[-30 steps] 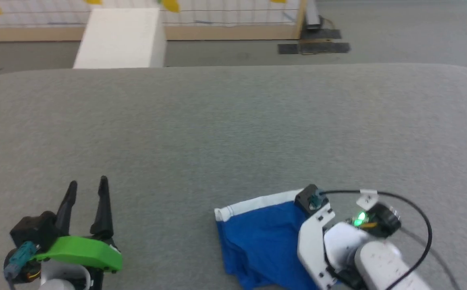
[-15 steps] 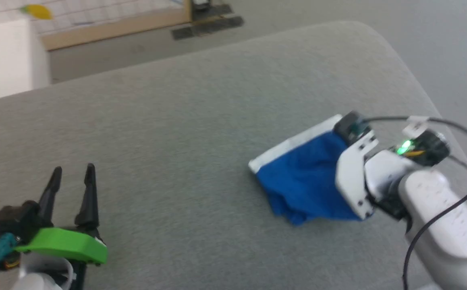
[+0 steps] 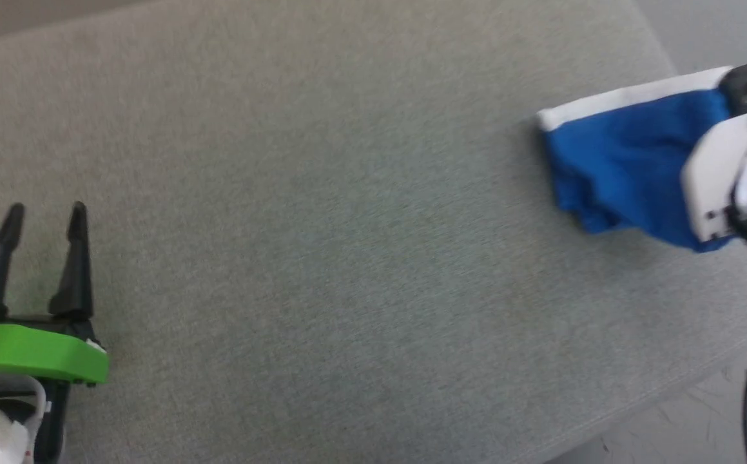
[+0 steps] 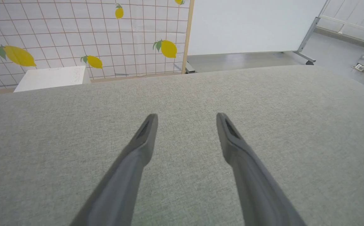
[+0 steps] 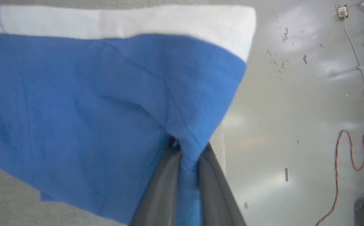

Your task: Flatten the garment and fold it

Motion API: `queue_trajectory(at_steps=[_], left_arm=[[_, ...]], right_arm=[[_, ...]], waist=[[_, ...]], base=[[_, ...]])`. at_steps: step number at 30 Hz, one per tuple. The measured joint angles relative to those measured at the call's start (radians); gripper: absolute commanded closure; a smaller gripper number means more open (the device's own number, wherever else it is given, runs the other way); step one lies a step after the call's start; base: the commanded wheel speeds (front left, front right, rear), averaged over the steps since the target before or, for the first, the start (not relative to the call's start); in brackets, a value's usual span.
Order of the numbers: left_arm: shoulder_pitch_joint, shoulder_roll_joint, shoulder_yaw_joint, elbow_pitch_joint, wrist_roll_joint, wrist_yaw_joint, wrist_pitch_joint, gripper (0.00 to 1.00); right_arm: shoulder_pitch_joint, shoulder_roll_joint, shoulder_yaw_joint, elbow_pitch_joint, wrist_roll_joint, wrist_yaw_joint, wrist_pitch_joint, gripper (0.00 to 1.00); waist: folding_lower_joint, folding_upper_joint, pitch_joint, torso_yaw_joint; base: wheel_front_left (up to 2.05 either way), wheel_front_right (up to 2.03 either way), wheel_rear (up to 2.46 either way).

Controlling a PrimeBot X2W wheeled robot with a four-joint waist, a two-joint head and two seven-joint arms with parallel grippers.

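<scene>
– Blue cloth is bunching between the fingers of the right gripper (image 5: 186, 147): its jaws are pinching narrow on a fold of the garment (image 5: 75, 103). Where is it lying?

– It is sitting at the right edge of the grey padded table (image 3: 347, 225), toward the far corner, with the white band (image 3: 624, 100) facing the far edge. In the right wrist view, one corner is reaching past that edge, over the floor (image 5: 295, 94).

– And the left gripper (image 3: 47, 209)?

– It is hovering near the front left corner, well apart from the cloth, fingers standing wide and holding nothing.

– So the step in hand is looking like spreading the shorts flat.

– I am thinking so. Doing it well is meaning pulling low and slowly, along the table and inward, so the blue part is sliding out smooth instead of lifting into a heap. The lower hem is looking rumpled and is needing tension.

– What is worrying you?

– An outward pull is risking the cloth slipping off the edge. I am also judging that the left gripper is wanted on the band's other end, pinning it while the right one is drawing.
</scene>
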Motion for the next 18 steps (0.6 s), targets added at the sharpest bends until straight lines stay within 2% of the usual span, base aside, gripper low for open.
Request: queue_trajectory(at_steps=[8,9,10,11,12,18], left_arm=[[0.001,0.013,0.029,-0.032,-0.011,0.007,0.004,0.00],[0.001,0.014,0.029,-0.034,-0.012,0.007,0.004,0.00],[0.001,0.015,0.030,-0.034,-0.014,0.007,0.004,0.00],[0.001,0.016,0.030,-0.035,-0.016,0.007,0.004,0.00],[0.002,0.018,0.031,-0.035,-0.016,0.007,0.004,0.00],[0.002,0.022,0.031,-0.036,-0.016,0.007,-0.007,0.00]], right_arm=[[-0.014,-0.002,-0.212,-0.010,-0.102,0.000,-0.023,1.00],[-0.014,0.000,-0.227,-0.016,-0.115,0.000,-0.031,0.96],[-0.014,0.004,-0.245,-0.022,-0.125,0.000,-0.041,0.65],[-0.015,0.007,-0.261,-0.026,-0.135,0.000,-0.043,0.07],[-0.015,0.011,-0.279,-0.027,-0.143,0.000,-0.043,0.00],[-0.016,0.025,-0.357,-0.040,-0.198,0.000,-0.044,0.00]], waist=[[0.0001,0.0000,0.113,0.058],[0.0001,0.0000,0.124,0.067],[0.0001,0.0000,0.134,0.075],[0.0000,0.0000,0.144,0.083],[0.0000,0.0000,0.151,0.088],[0.0000,0.0000,0.173,0.121]], base=[[0.00,0.00,0.00],[0.00,0.00,0.00],[0.00,0.00,0.00],[0.00,0.00,0.00],[0.00,0.00,0.00],[0.00,0.00,0.00]])
